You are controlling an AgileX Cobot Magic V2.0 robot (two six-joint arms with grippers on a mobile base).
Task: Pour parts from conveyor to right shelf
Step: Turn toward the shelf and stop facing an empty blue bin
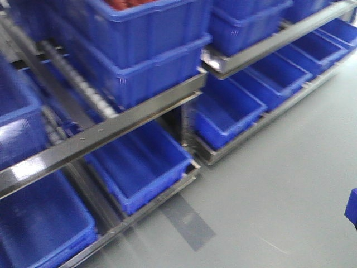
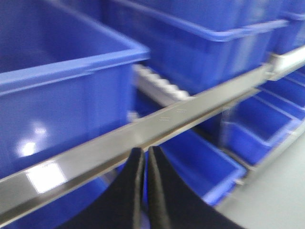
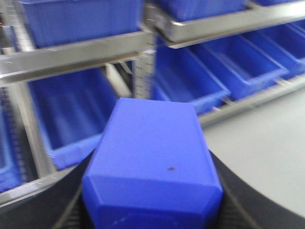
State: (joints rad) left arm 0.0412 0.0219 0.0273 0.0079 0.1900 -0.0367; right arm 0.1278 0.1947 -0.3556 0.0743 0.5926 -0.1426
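A bright blue plastic part (image 3: 152, 152) fills the middle of the right wrist view, with my right gripper (image 3: 152, 200) shut on it; a black finger (image 3: 236, 202) shows at each side. Its corner shows at the right edge of the front view (image 1: 352, 206). The right shelf (image 1: 111, 129) stands ahead, a steel rack with white rollers (image 1: 83, 89) and deep blue bins (image 1: 145, 162). My left gripper (image 2: 145, 153) is shut with nothing in it, just in front of a steel shelf rail (image 2: 190, 112). The conveyor is out of view.
A top bin holds red items (image 1: 125, 3). Grey floor (image 1: 279, 184) stretches right of the rack, with a darker patch (image 1: 187, 220) near its foot. A large blue bin (image 2: 62, 95) sits close on the left. Lower bins (image 3: 71, 114) lie behind the held part.
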